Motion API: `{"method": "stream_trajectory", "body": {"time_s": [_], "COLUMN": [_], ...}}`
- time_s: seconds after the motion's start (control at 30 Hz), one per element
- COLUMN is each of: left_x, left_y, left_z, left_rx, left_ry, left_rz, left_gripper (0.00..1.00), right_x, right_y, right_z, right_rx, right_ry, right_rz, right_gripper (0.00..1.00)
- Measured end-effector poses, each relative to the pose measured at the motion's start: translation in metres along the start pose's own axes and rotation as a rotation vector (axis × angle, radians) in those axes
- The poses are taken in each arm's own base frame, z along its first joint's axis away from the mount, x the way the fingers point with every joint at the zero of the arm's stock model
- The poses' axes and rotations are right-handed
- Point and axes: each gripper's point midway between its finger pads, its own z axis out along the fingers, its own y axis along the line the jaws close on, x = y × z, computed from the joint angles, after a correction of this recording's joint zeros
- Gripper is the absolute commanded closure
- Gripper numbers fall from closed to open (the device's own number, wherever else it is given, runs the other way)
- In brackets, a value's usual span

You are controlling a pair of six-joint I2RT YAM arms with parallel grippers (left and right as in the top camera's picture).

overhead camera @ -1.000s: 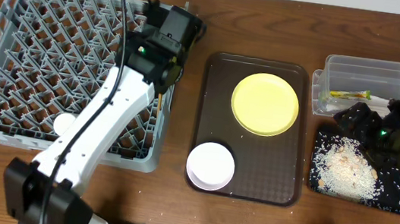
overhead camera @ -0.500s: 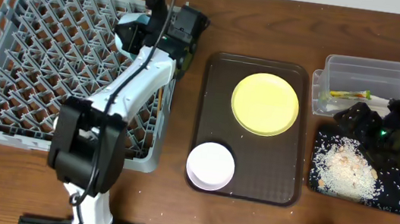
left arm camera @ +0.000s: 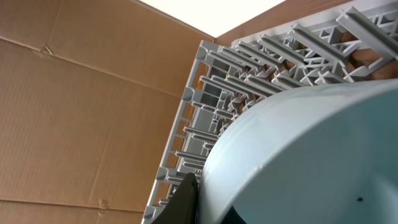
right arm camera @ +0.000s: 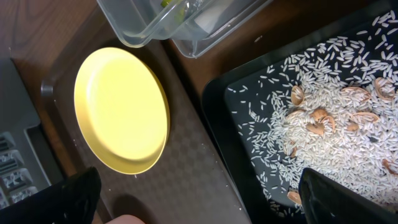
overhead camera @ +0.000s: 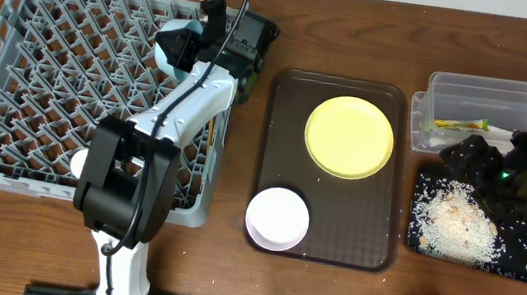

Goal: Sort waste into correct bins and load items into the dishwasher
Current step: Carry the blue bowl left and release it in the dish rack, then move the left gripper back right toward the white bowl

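My left gripper (overhead camera: 195,50) is shut on the light blue bowl (overhead camera: 175,44) and holds it tilted on edge over the far right part of the grey dish rack (overhead camera: 41,70). In the left wrist view the bowl (left arm camera: 311,155) fills the lower right, with the rack's pegs (left arm camera: 261,62) behind it. A small white cup (overhead camera: 83,161) sits in the rack. The yellow plate (overhead camera: 348,137) and pale pink bowl (overhead camera: 277,218) lie on the brown tray. My right gripper (overhead camera: 483,164) is open and empty above the black tray (overhead camera: 516,261) of rice (right arm camera: 336,106). The snack wrapper (overhead camera: 460,123) lies in the clear tub (overhead camera: 507,95).
The brown serving tray (overhead camera: 372,252) lies between the rack and the bins. Brown shell-like bits (right arm camera: 320,118) are mixed into the rice. The right wrist view shows the yellow plate (right arm camera: 121,111) and the tub's corner (right arm camera: 180,25). A cardboard wall (left arm camera: 81,93) stands behind the rack.
My left wrist has turned over the rack's far right part, and the light blue bowl now shows on edge at its left side. The right arm has not moved.
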Motion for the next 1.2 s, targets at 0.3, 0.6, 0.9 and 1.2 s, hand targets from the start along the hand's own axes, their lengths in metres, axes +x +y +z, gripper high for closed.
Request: {"method": "stream_trajectory", "body": {"time_s": [0.3,0.6,0.9,1.2], "left_x": [-0.001,-0.003,-0.010,-0.001], "left_y": [-0.011,-0.027,-0.056,-0.092], "left_z": [-0.012,-0.028,-0.078,-0.153], "left_rx": [0.035,0.093,0.191,0.515], "left_ry": [-0.023,-0.053,-0.147,-0.227], "left_rz": [0.026,0.058,0.121,0.199], "left_gripper": [0.84,0.56,0.47,0.46], "right_x": [0.000,0.000,0.000,0.000], "right_y": [0.000,0.000,0.000,0.000], "right_z": [0.000,0.000,0.000,0.000], "right_rx": [0.000,0.000,0.000,0.000], "right_ry": [0.000,0.000,0.000,0.000], "right_rz": [0.000,0.000,0.000,0.000], "right_gripper": [0.01,0.01,0.01,0.01]}}
